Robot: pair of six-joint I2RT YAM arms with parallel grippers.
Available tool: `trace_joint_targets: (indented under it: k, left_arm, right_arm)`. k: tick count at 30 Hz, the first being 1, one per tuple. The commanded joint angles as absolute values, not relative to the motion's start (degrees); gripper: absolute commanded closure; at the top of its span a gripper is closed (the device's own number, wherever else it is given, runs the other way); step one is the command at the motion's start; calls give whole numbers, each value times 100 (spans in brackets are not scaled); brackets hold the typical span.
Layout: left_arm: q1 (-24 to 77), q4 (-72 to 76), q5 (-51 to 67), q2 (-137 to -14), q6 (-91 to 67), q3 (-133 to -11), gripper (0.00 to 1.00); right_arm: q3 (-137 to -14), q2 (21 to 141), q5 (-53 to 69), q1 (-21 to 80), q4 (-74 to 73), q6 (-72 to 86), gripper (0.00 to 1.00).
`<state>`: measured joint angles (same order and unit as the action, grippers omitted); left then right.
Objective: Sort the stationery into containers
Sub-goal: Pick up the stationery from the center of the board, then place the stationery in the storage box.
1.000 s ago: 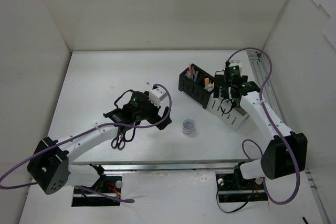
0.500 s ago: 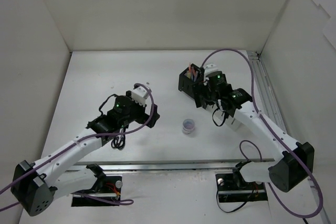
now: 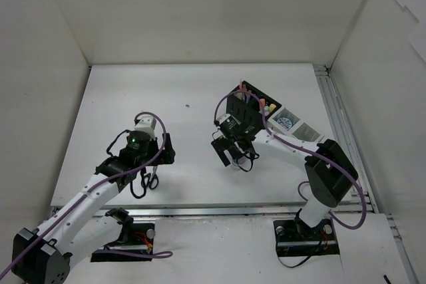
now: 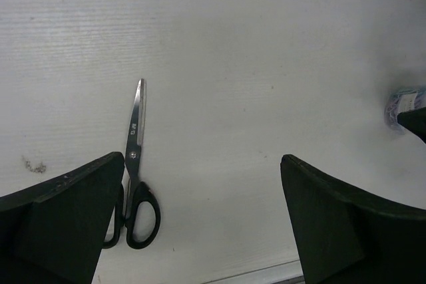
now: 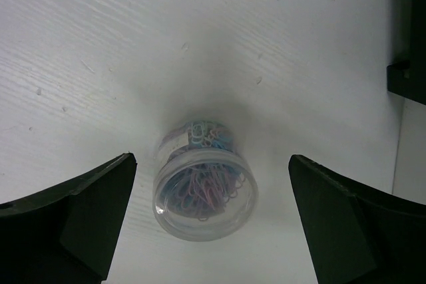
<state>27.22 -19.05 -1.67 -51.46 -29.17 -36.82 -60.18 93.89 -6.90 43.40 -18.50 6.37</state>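
Black-handled scissors point(image 4: 133, 164) lie flat on the table, blades pointing away. My left gripper point(image 4: 203, 231) hangs open just above them, its left finger point(image 4: 60, 217) over one handle; from above it point(image 3: 152, 163) stands over the scissors point(image 3: 149, 179). A clear round jar of coloured paper clips point(image 5: 203, 187) stands between the open fingers of my right gripper point(image 5: 211, 164), which does not touch it. In the top view the right gripper point(image 3: 233, 156) hides the jar. The black organizer point(image 3: 243, 112) holds pens point(image 3: 245, 91) and highlighters point(image 3: 264, 106). The white organizer point(image 3: 303, 132) holds a round blue-grey tub point(image 3: 285, 122).
The black organizer's corner point(image 5: 409, 31) stands just behind the right gripper. White walls enclose the table on three sides. A metal rail point(image 3: 336, 118) runs along the right side. The jar point(image 4: 403, 104) shows at the right edge of the left wrist view.
My right gripper has swung left from the white organizer to above the paper-clip jar, leaving the round tub inside. The left arm has drawn back left, over the scissors.
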Motion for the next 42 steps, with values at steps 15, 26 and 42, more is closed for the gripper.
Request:
trace_joint_targets:
  k: [15,26,42]
  left_arm:
    - [2347,-2171,-483,-4878,-3217,-3691,0]
    - [2294,-2258,-334,-5132,-3120,-3911,1]
    - [1477,-2724,-158,-4966,-3726,-3665,1]
  right_arm:
    - [-5423,8904,-579,4368,-1450,1591,49]
    - [-6055,7656,-1554,3395,-1582,1222,64]
    - [-7242,8340,-1187,1310,-1898,536,55]
